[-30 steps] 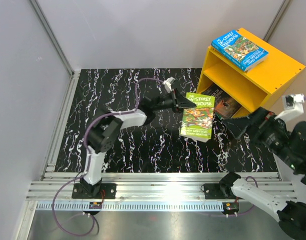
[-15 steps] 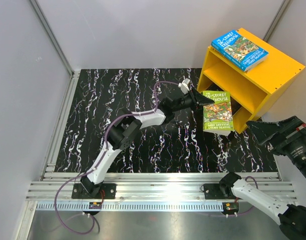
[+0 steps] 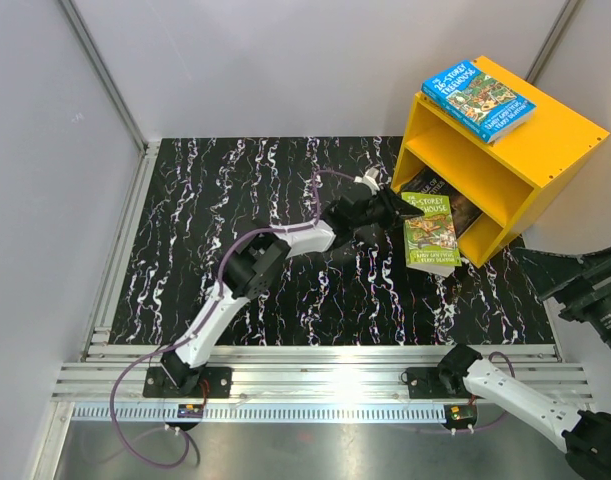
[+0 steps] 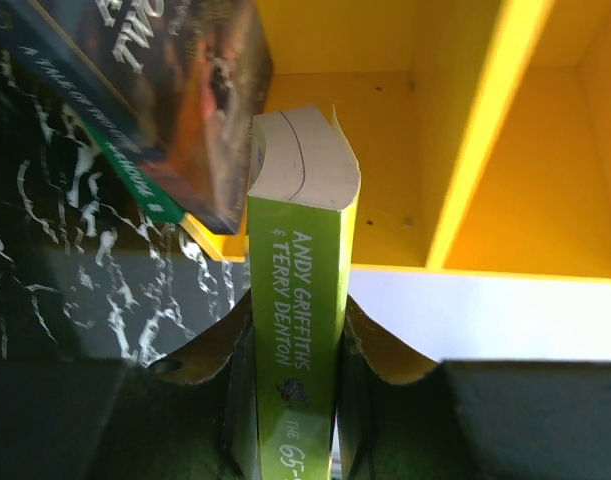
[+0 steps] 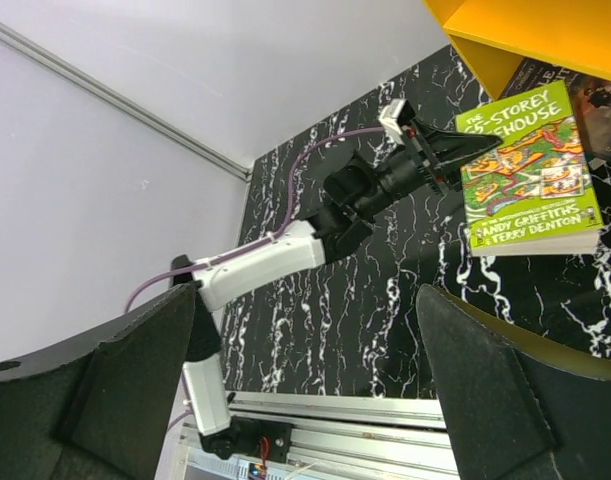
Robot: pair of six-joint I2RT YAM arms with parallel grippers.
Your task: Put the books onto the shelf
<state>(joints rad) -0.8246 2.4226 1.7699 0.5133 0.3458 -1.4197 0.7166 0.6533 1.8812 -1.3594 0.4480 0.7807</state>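
Shifted rightward since a second ago, left gripper (image 3: 397, 207) pinching thin green paperback (image 3: 431, 232) at lower opening of bright yellow boxy shelf (image 3: 560, 132), far right corner of black marbled table (image 3: 235, 200), bright blue paperback (image 3: 478, 98) atop shelf, right gripper (image 5: 305, 292) spread wide.

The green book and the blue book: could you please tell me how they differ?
The green book has a green cover, the blue book a blue one. The green book is clamped in the left pincer before the lower opening of the shelf; the blue book lies flat and free on top of it. Both are illustrated Treehouse paperbacks.
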